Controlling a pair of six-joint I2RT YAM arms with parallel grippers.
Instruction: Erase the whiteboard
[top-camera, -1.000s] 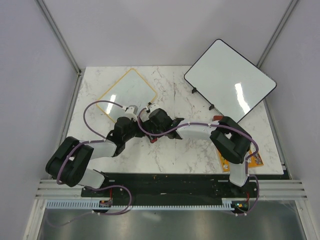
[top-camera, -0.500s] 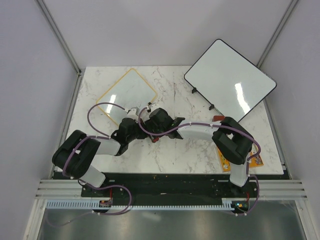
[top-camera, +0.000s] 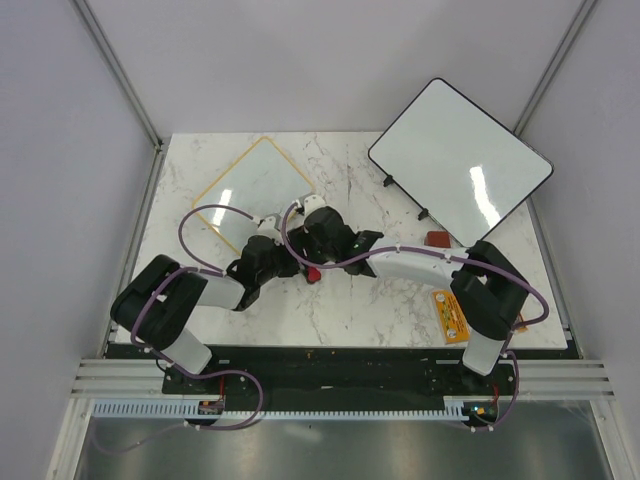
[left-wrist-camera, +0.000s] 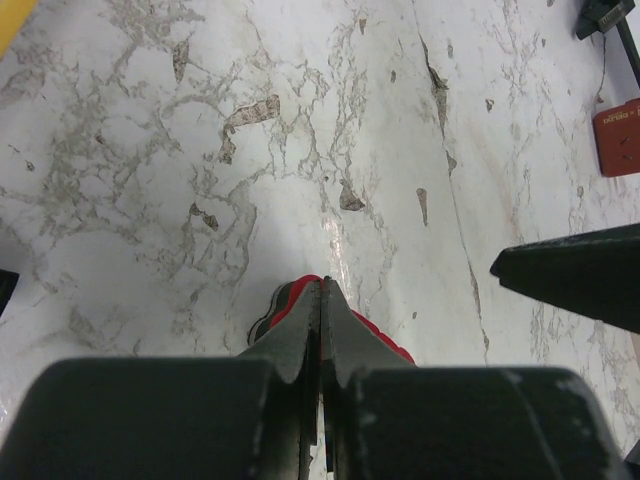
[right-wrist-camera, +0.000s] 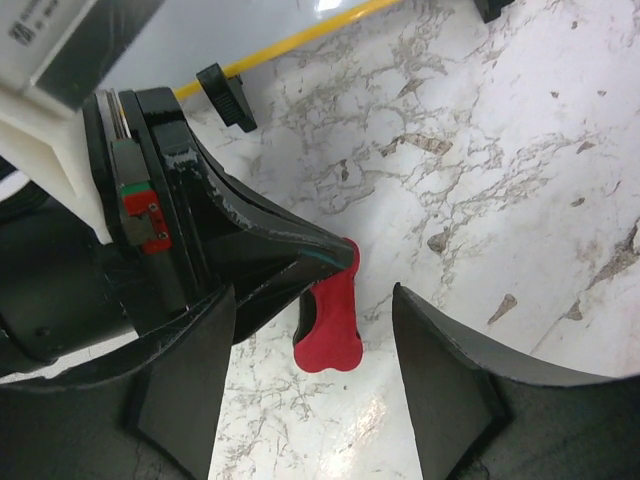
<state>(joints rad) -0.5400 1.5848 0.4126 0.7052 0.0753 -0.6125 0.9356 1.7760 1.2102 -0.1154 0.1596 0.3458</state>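
The small yellow-framed whiteboard (top-camera: 255, 185) lies flat at the back left of the marble table; its edge (right-wrist-camera: 300, 32) and black clip (right-wrist-camera: 225, 95) show in the right wrist view. My left gripper (top-camera: 298, 267) is shut on a red eraser (top-camera: 314, 273) with a black underside, holding it by its end just above the table (left-wrist-camera: 384, 336). My right gripper (right-wrist-camera: 312, 295) is open, its fingers on either side of the eraser (right-wrist-camera: 330, 330) without touching it. One right finger (left-wrist-camera: 580, 272) shows in the left wrist view.
A larger black-framed whiteboard (top-camera: 460, 160) leans at the back right on black feet (top-camera: 388, 182). A small red block (top-camera: 437, 238) lies beside it, also seen in the left wrist view (left-wrist-camera: 620, 135). An orange tag (top-camera: 452, 315) lies near the right arm's base.
My right gripper has risen, and its open fingers flank the eraser. Its elbow swung right, uncovering the small red block. My left gripper shifted slightly right with the eraser.
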